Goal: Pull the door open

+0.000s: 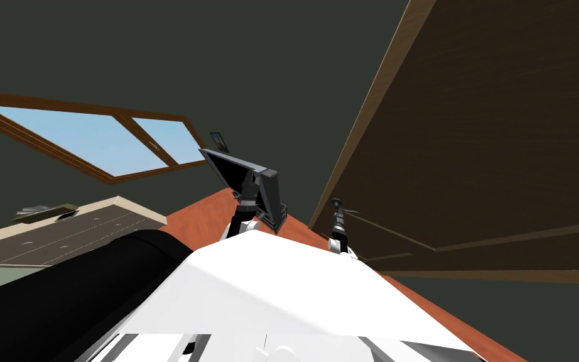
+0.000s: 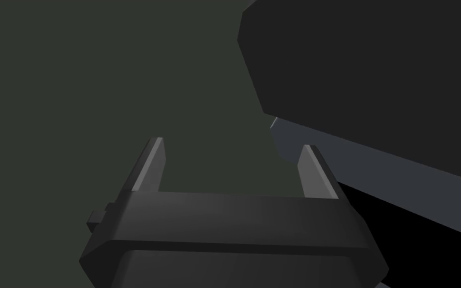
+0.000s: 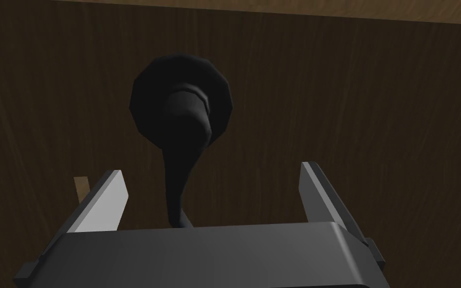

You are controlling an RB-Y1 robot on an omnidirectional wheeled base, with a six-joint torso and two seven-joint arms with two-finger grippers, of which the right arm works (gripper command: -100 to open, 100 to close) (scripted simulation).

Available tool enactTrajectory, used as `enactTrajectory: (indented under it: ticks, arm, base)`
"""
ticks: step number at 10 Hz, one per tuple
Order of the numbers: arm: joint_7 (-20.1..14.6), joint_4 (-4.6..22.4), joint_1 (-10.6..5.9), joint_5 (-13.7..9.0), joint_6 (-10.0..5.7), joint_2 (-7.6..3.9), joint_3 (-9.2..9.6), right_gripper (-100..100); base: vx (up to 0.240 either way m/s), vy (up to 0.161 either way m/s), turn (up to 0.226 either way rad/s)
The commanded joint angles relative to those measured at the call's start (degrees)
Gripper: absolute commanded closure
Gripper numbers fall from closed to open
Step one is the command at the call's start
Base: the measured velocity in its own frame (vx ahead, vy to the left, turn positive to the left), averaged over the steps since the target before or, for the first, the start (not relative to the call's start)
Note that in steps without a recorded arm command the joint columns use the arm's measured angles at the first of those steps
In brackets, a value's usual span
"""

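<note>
The dark brown wooden door with a lighter frame fills the right of the head view, and my right gripper reaches up to it. In the right wrist view the door is close ahead. On it is a black lever handle with a round base. The lever hangs down between the fingers of my right gripper, which is open, and neither blade touches it. My left gripper is open with nothing between its fingers, raised in front of my chest beside a dark flat block.
A wood-framed window sits in the dark grey wall at the left. Below it stands a pale-edged cabinet top. A black rounded bulk lies at the lower left. Reddish floor runs between the cabinet and the door.
</note>
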Motion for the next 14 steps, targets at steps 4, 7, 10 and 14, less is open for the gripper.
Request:
enactTrajectory:
  ticks: [4,7,10,14]
  arm:
    - [0.3,0.3,0.13,-0.4,-0.56,-0.01,-0.02,-100]
    - [0.3,0.2,0.22,-0.5,-0.54,0.02,-0.01,-100]
    - [0.3,0.2,0.22,-0.5,-0.54,0.02,-0.01,100]
    - [0.3,0.2,0.16,-0.5,-0.28,-0.27,0.00,-100]
  base:
    - [0.118,-0.040,-0.046]
    - [0.046,-0.037,0.032]
    - [-0.041,0.010,0.010]
    - [-0.039,0.013,0.045]
